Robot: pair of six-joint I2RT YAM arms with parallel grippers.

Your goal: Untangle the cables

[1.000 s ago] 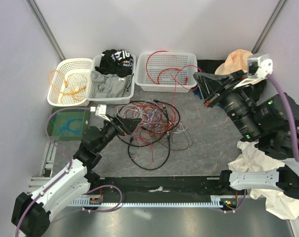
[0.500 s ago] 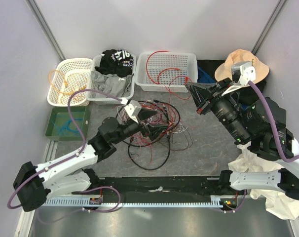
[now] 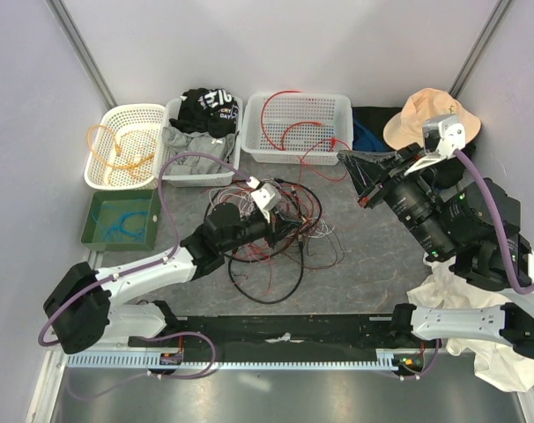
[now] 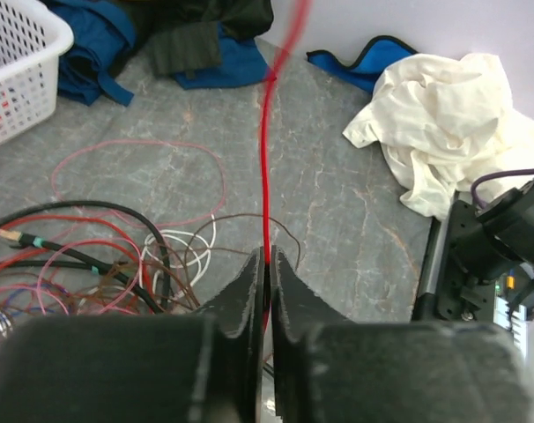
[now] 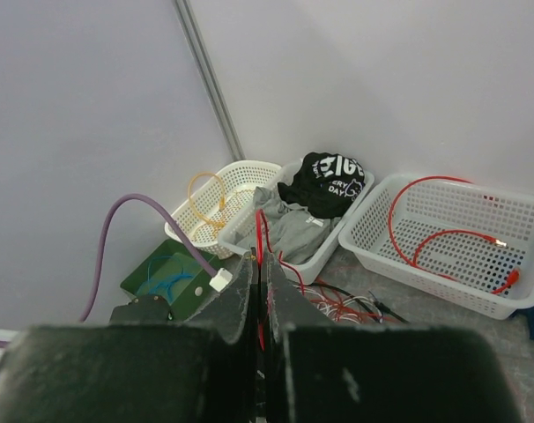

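The left arm [image 3: 135,282] and right arm [image 3: 461,322] share white shells, black joints, lilac hoses [image 3: 160,198], black jaws.

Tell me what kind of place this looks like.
Likely a robot lab test cell: a grey table boxed in by plain panel walls, a left arm and right arm mounted at its edge, and white baskets behind tangled cables.

Three white baskets [image 3: 337,110], one green tray [image 3: 122,196], one tan hat [image 3: 415,122] and one cable tangle [image 3: 302,231].
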